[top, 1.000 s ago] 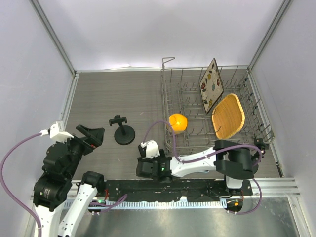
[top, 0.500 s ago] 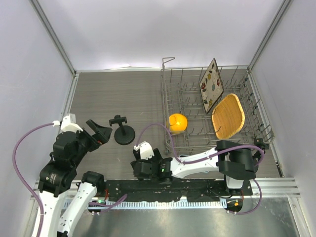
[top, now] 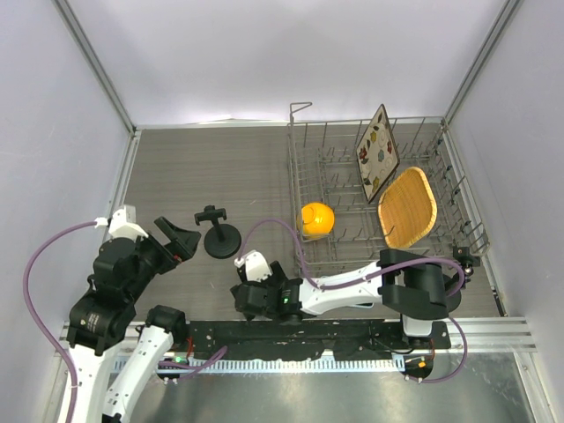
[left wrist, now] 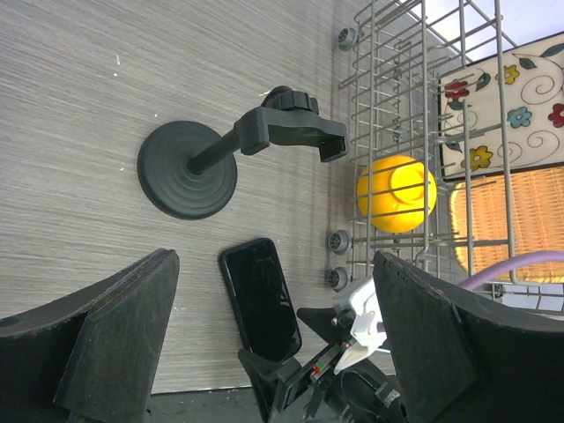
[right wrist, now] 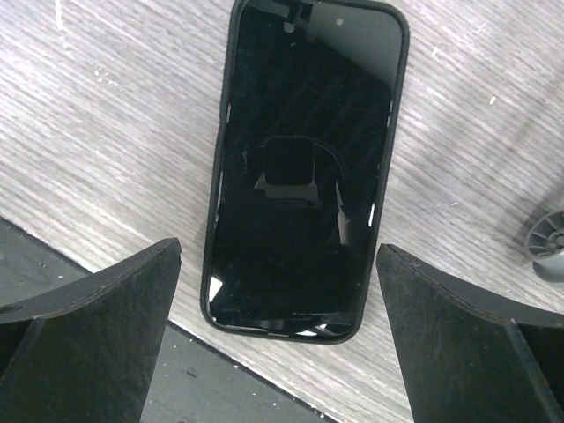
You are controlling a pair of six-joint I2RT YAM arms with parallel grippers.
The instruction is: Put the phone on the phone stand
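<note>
The black phone (right wrist: 304,167) lies flat, screen up, near the table's front edge; it also shows in the left wrist view (left wrist: 260,298). In the top view it is hidden under my right gripper (top: 245,296). That gripper (right wrist: 282,352) is open, with a finger on each side of the phone's near end, not touching it. The black phone stand (top: 220,236) stands upright with a round base and an empty clamp (left wrist: 291,132). My left gripper (top: 179,240) is open and empty just left of the stand, which lies ahead of it in the left wrist view (left wrist: 278,344).
A wire dish rack (top: 304,163) fills the right side, holding a yellow-orange ball (top: 317,218), a patterned square plate (top: 377,152) and a woven plate (top: 407,207). Its wheels (left wrist: 339,242) are close to the phone's right. A black rail (top: 291,339) runs along the front edge.
My right gripper has slid left along the front edge to sit over the phone. My left gripper swung right toward the stand, then nearly stopped.
</note>
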